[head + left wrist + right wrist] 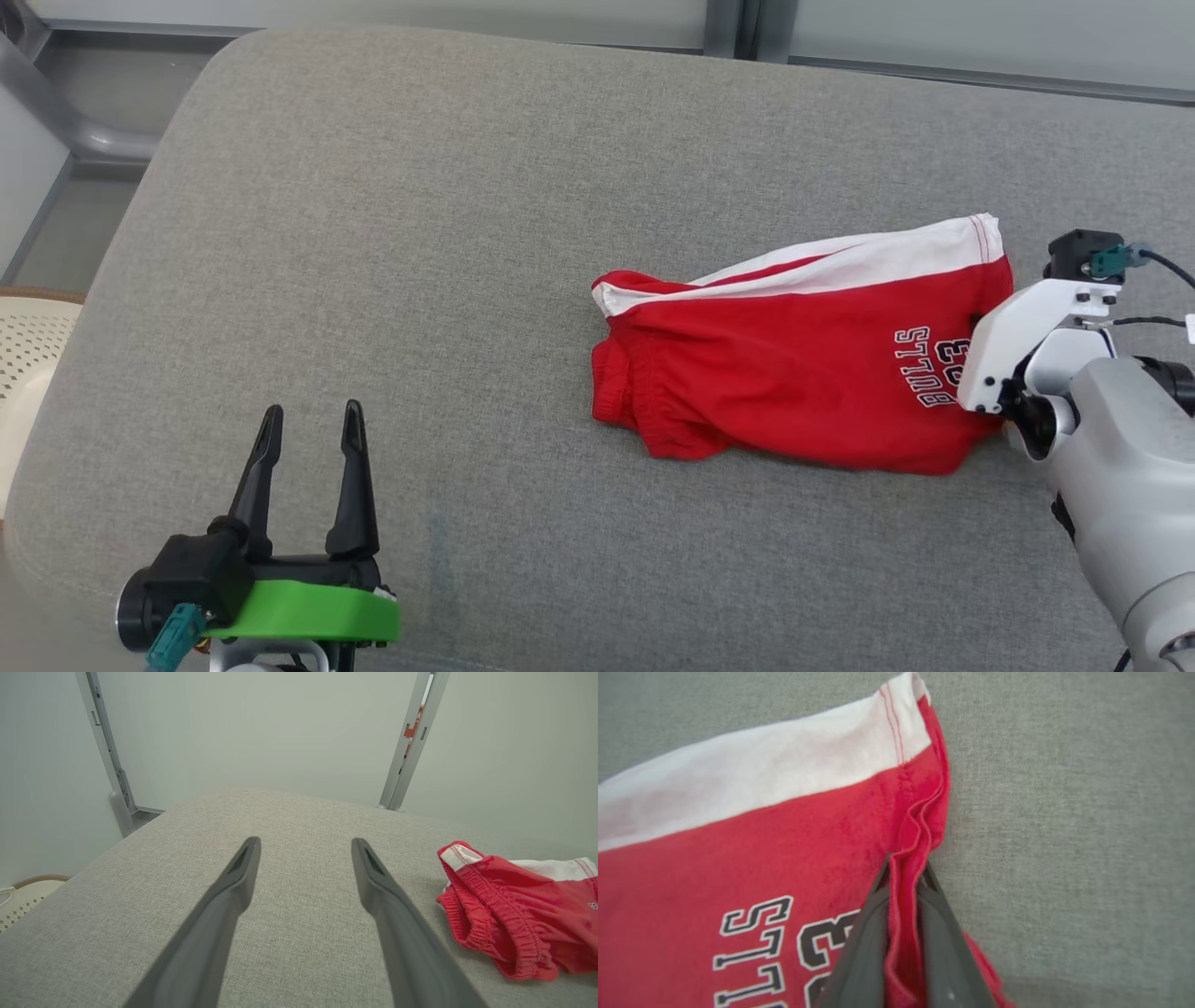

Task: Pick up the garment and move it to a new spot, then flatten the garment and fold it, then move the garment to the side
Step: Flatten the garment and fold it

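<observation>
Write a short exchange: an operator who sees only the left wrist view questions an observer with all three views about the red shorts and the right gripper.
Operator: I see the red shorts, waistband end. Where is the right gripper?
Observer: At the leg hem, the end opposite the waistband.
Operator: Is it gripping?
Observer: Yes, a fold of red hem is pinched between its fingers.
Operator: Any marking there?
Observer: Dark lettering, BULLS, beside the gripper.
</observation>
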You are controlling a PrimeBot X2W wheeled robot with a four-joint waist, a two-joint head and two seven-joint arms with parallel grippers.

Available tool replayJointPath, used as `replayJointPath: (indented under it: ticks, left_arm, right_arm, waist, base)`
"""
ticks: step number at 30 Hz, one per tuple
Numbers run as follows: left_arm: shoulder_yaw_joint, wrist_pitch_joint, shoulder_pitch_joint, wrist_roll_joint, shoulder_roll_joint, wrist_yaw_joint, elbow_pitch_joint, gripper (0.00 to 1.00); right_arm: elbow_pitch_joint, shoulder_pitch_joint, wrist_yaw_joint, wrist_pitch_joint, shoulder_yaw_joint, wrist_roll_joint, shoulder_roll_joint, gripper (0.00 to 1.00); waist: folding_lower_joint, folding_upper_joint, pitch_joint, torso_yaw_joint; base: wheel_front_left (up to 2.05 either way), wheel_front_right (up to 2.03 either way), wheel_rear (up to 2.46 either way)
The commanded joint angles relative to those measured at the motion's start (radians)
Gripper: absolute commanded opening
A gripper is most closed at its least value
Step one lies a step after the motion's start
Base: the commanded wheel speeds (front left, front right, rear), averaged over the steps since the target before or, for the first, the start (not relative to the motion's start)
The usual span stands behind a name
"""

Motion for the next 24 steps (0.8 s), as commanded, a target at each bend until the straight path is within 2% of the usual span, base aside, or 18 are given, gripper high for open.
replayJointPath:
  ticks: [1, 10, 17, 21, 24]
  left_arm:
    - [-0.001, -0.002, 0.017, -0.006, 0.0, 0.006, 0.004, 1.0]
    - [-0.009, -0.002, 0.034, -0.017, 0.0, 0.006, 0.022, 1.0]
    - [-0.013, -0.002, 0.059, -0.03, 0.001, 0.008, 0.031, 1.0]
    - [-0.02, -0.002, 0.073, -0.033, 0.001, 0.011, 0.035, 1.0]
    - [-0.025, -0.002, 0.083, -0.034, 0.001, 0.015, 0.038, 1.0]
  right_arm:
    - [0.028, 0.045, 0.006, 0.019, 0.013, -0.008, 0.018, 0.0]
    - [0.03, 0.041, 0.002, -0.124, -0.044, -0.055, -0.056, 0.0]
    - [0.08, 0.033, 0.003, -0.229, -0.125, -0.177, -0.12, 0.0]
    - [0.098, 0.015, 0.003, -0.256, -0.172, -0.269, -0.148, 0.0]
    - [0.094, 0.002, 0.003, -0.253, -0.202, -0.333, -0.146, 0.0]
  waist:
    - [0.0001, -0.0001, -0.006, -0.006]
    - [0.0001, -0.0001, -0.061, -0.048]
    - [0.0001, -0.0001, -0.123, -0.095]
    - [0.0001, -0.0001, -0.155, -0.112]
    - [0.0001, -0.0001, -0.175, -0.12]
  base:
    - [0.0, 0.0, 0.0]
    - [0.0, 0.0, 0.0]
    - [0.0, 0.0, 0.0]
    - [0.0, 0.0, 0.0]
    - [0.0, 0.0, 0.0]
